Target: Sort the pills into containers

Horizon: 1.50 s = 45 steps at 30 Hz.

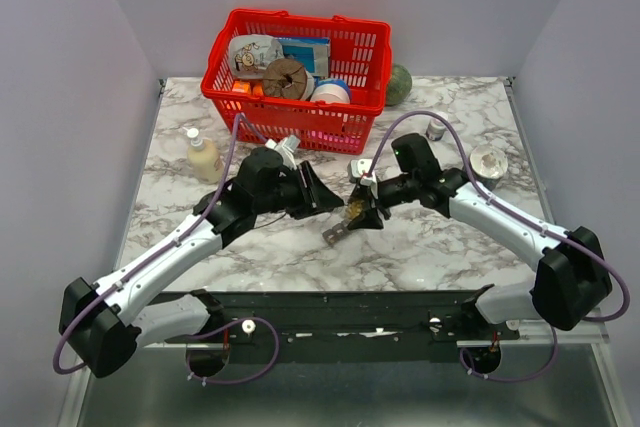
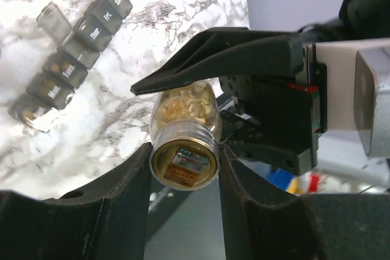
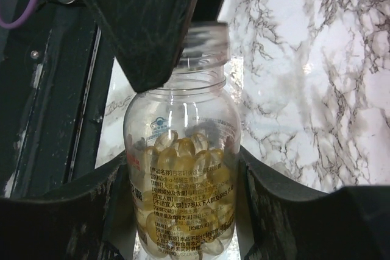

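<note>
Clamping the pill bottle [image 3: 183, 168] — left jaws at neck, right jaws round body; containers [image 2: 91, 31] lie apart.

A white-and-grey marbled counter [image 1: 470, 247] is stretching across the middle of the scene. Plain pale lilac-grey walls [image 1: 60, 97] are closing it in on the left, at the back and on the right. A dull black metal ledge [image 1: 350, 397] is running along its near edge. Soft, even light is falling over everything, leaving only faint shadows.
</note>
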Tool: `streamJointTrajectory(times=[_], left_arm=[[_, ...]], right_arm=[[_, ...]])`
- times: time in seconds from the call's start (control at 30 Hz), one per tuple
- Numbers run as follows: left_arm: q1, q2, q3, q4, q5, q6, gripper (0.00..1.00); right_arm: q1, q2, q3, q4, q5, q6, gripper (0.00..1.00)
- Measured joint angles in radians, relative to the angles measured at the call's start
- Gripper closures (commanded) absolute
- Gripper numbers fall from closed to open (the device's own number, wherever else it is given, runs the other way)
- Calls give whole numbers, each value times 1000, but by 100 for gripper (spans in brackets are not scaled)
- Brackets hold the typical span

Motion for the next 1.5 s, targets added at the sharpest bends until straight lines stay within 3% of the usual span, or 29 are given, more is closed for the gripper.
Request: streamJointTrajectory(times=[0.23,0.4,0.6,0.73,0.8,0.93,1.1,1.33,1.43,1.5], left_arm=[[19,-44,1,-18,-26,-254,100],[61,-73,1,-18,3,-296,100],[187,-158,-6,-133,-49,-75,100],[222,-133,-43,-235,-186,128,100],[222,-68,-66,-278,-257,203,91],[222,102,-116,-346,-443,336,85],[231,186,-143,-341,-567,419,76],[241,328,-143,-275,-613,447,25],[253,326,-143,-262,-619,440,11],[259,309,-143,-262,-621,441,8]], right_arm=[[-2,-5,0,48,77,30,96],[-3,-5,0,56,109,38,96],[-3,-5,0,56,119,37,96],[-3,-5,0,55,119,37,96],[-3,-5,0,54,119,37,96],[-3,-5,0,53,121,37,96],[-3,-5,0,53,121,37,96],[-3,-5,0,48,121,34,96],[-3,-5,0,45,120,29,96],[-3,-5,0,44,120,27,96]])
